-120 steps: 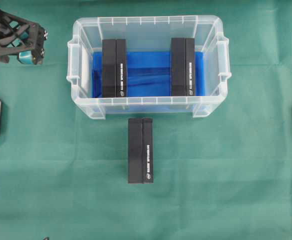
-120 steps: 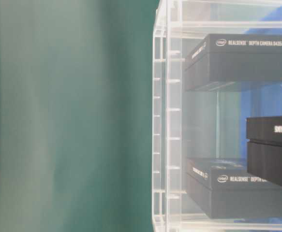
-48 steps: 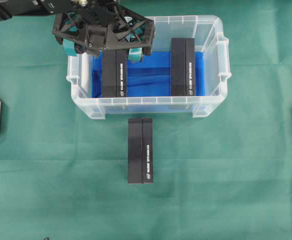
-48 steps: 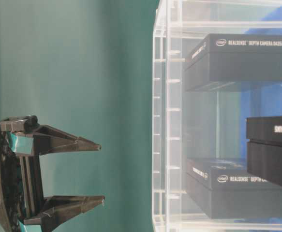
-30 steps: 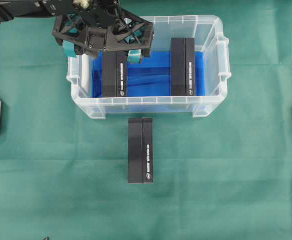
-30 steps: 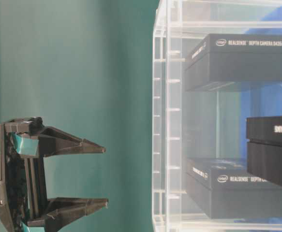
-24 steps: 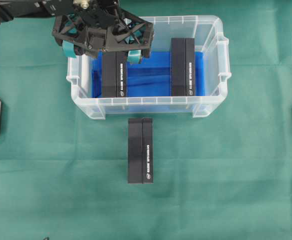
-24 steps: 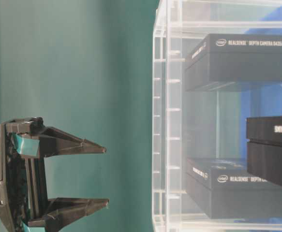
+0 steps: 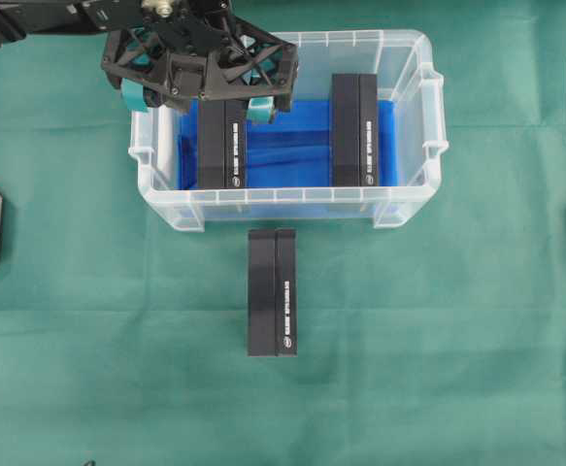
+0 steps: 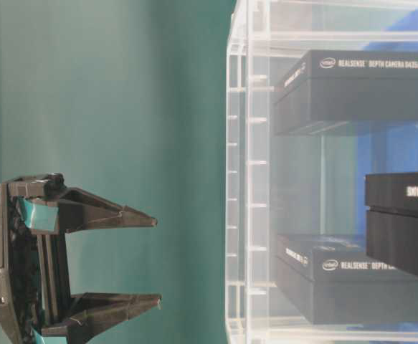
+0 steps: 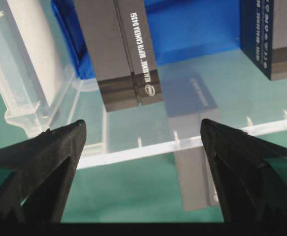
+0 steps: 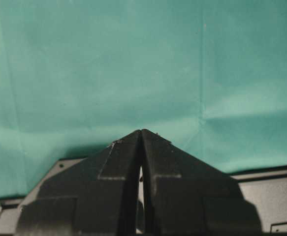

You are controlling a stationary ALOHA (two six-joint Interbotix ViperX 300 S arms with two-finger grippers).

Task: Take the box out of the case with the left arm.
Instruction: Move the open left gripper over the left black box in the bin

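Overhead, the black left gripper (image 9: 201, 97) hovers over the clear plastic case (image 9: 414, 126); its wrist view shows fingers (image 11: 49, 152) spread wide, empty, above a black rectangular box (image 11: 118, 54)

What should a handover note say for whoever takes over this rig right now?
Left gripper: open, empty, poised over the left end of the case.
Right gripper: shut, empty, parked over the green cloth.
Boxes: left box and right box inside the case; a third box lies on the cloth in front.
Done: approach.
Left: descend, grip the left box, lift it out.
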